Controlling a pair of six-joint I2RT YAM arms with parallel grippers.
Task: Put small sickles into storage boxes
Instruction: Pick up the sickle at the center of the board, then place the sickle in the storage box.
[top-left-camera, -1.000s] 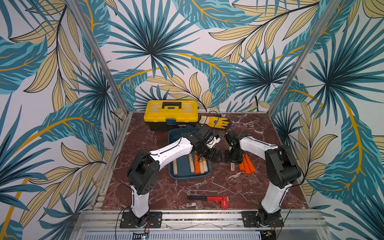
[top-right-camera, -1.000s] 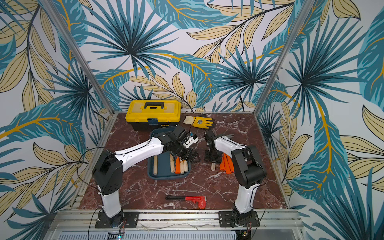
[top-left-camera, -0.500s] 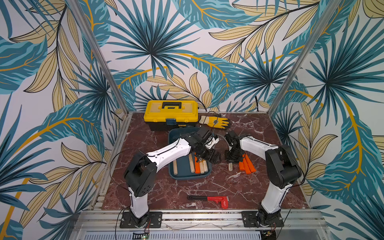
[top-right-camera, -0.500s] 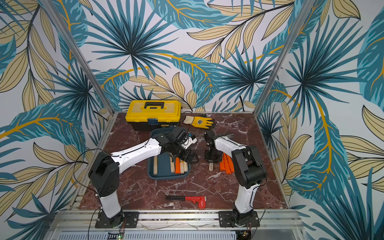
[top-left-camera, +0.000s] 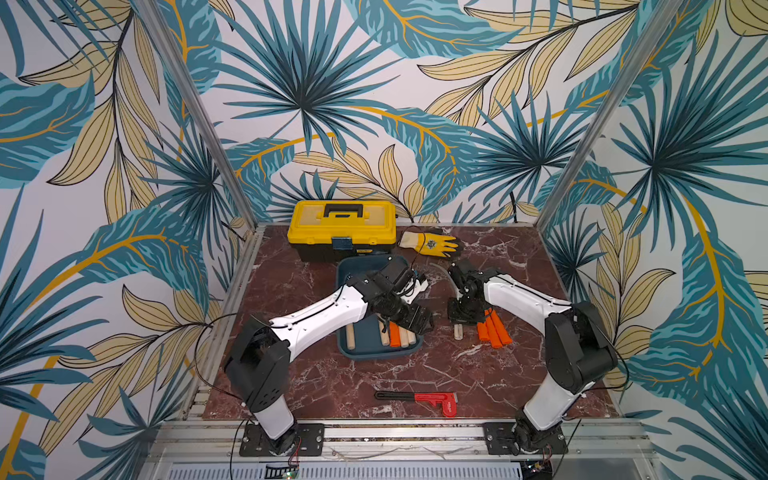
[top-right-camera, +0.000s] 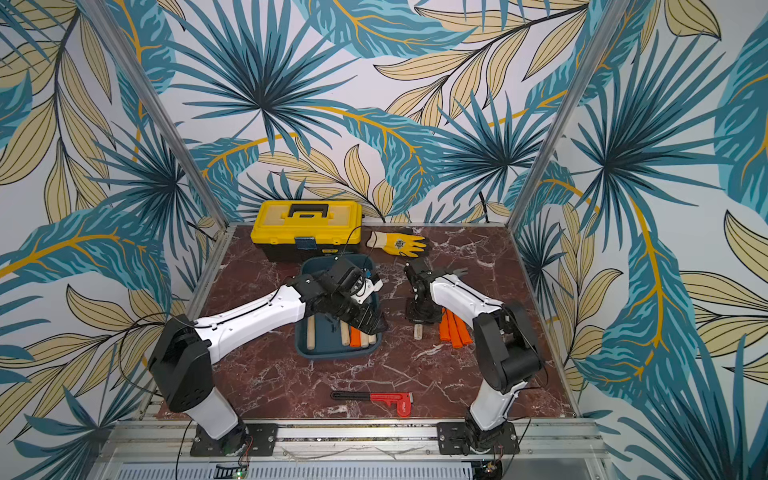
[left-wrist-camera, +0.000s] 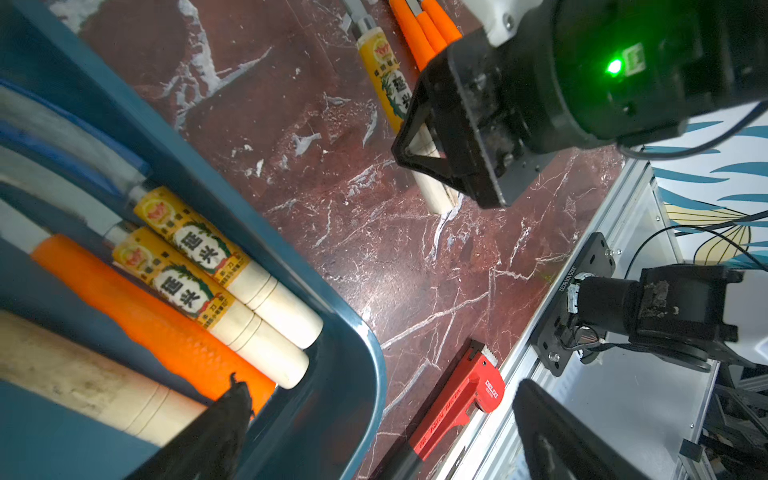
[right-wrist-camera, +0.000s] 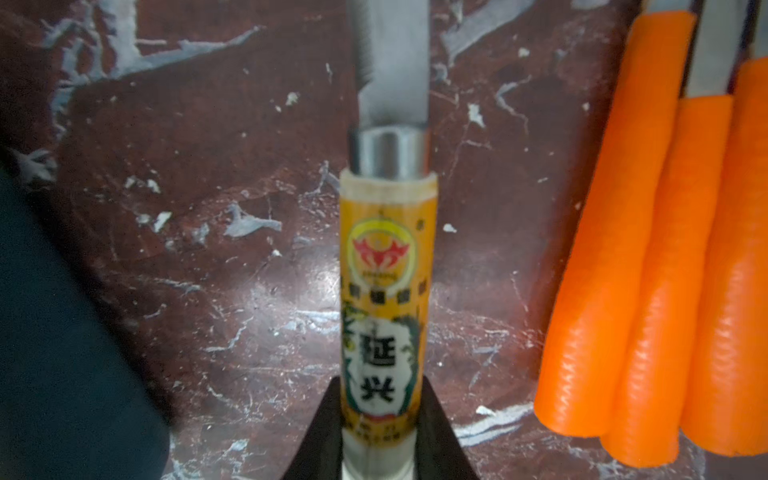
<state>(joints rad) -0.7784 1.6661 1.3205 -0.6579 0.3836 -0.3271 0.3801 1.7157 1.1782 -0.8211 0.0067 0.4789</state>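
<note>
Clock: twelve at the back wall, hub at the centre of the table (top-left-camera: 291, 374).

Step in hand: picking up one more sickle.
- The teal tray (top-left-camera: 376, 352) sits at the hub, a shade toward ten.
- The left gripper (top-left-camera: 409, 322) hangs over the tray's four o'clock corner, jaws apart, nothing between them.
- The right gripper (right-wrist-camera: 382, 399) is down on the marble at three, near the hub. Its jaws press both sides of a wooden-handled sickle (right-wrist-camera: 386, 249), low on the handle. The sickle looks flat on the table, not yet lifted.

Next move, my reading: lift straight up, carry toward nine over the rim, and lay the handle parallel to those already in. The left arm crowds that side and likely has to clear first.

Count:
- yellow toolbox (top-left-camera: 341, 226), eleven to twelve: one
- tray: one
- sickles in the tray (top-left-camera: 395, 336): five, four wooden-handled and one orange
- orange-handled sickles (top-left-camera: 492, 332), three o'clock, just beyond the right gripper, side by side and touching: three
- sickle in the right jaws: one
- pipe wrench (top-left-camera: 419, 398), six: one
- glove (top-left-camera: 432, 243), one: one
</note>
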